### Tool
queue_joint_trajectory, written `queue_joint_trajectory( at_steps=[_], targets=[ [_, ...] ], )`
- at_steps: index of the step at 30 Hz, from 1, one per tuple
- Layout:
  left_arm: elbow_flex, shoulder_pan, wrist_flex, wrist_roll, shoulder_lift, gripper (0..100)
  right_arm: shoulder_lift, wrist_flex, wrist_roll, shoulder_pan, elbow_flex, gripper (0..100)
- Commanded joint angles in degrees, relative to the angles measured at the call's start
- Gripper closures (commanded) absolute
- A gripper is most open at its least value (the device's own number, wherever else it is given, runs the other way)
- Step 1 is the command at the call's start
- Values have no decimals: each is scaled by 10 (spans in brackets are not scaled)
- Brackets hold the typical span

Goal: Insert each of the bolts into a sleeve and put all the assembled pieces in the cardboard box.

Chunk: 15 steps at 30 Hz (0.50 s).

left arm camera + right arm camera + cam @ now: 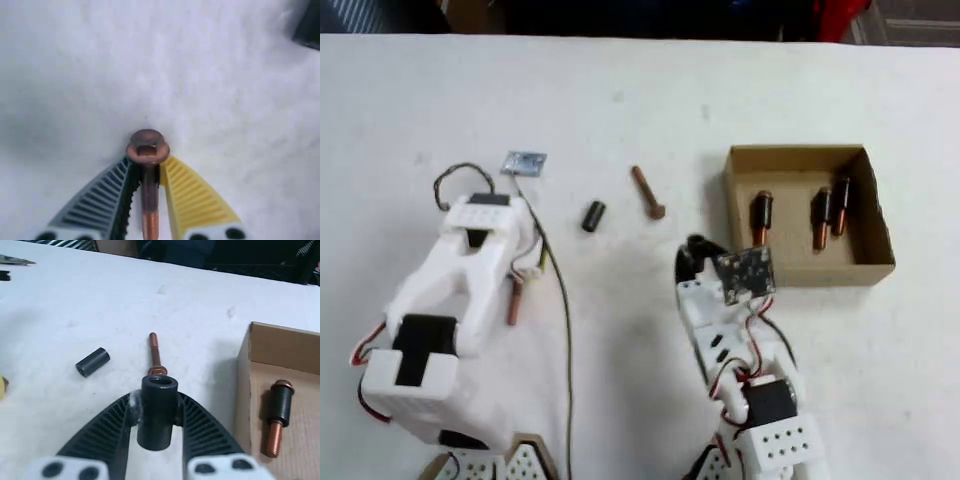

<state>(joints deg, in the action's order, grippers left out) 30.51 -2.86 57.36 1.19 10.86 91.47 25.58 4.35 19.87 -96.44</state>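
Left gripper [147,167]: your jaws clamped on a bolt [148,150], toward the table's [620,80] left edge. Right gripper [156,405]: clamped on a sleeve [157,415]. Mid-table, just beyond it: loose bolt [648,193], loose sleeve [593,216]. Box [820,272], toward the right edge: three assembled pieces [761,217].

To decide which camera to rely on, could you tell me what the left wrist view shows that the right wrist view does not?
Left wrist, not right: the left gripper shut on a copper bolt. Right wrist, not left: the right gripper holding a black sleeve, a loose bolt, the cardboard box. Both: the white table.
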Motion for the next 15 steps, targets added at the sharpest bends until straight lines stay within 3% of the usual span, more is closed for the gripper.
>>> queue_joint_trajectory(
  at_steps=[1, 15],
  targets=[
    [-5, 9, -22, -6, -29, 977, 9, -25, 60, 37, -7, 981],
    [-2, 63, 24, -2, -302, 977, 9, -102, 81, 59, -7, 981]
  ],
)
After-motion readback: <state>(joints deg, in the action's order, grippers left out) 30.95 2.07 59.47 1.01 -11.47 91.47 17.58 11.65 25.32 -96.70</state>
